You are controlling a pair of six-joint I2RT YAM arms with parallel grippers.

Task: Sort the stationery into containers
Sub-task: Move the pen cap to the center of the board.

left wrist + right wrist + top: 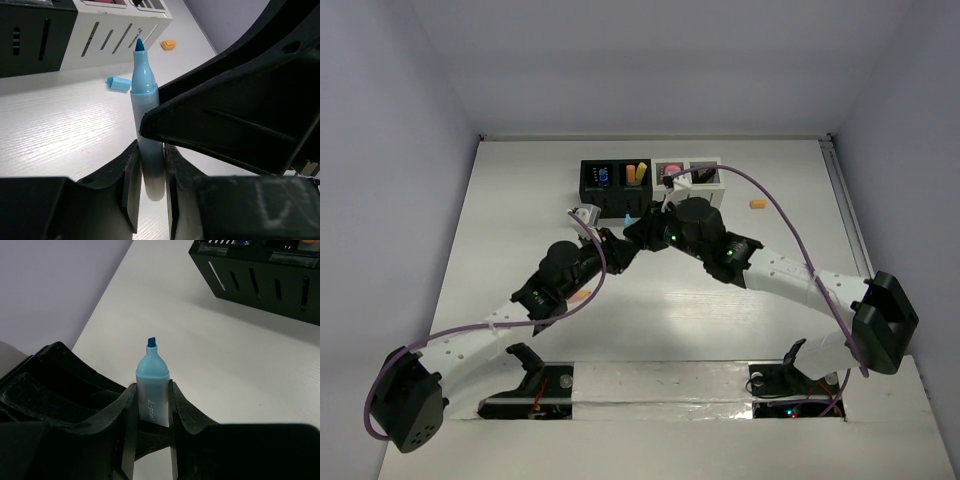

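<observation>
White tabletop [770, 300], pale lilac walls [400, 120] on three sides. Light-blue highlighter [145, 100]: uncapped, tip upward, near mid-table at 6 o'clock of the containers [603, 207], close to them but apart. Left gripper [150, 160]: jaws pinching the highlighter's lower barrel. Right gripper [150, 400]: jaws likewise clamped on the barrel, below the collar. Both grippers hold the one item, meeting from 8 and 4 o'clock in the top view. Blue cap [118, 83] lies loose on the table at 9 o'clock of the highlighter's collar, in front of the white units. Containers: four joined in a row, two black toward 9 o'clock, two white toward 3 o'clock; blue, orange-yellow and pink items show inside. Orange piece [757, 204] lies at 3 o'clock of the row, apart. Second orange piece [580, 296] lies beside the left arm.
</observation>
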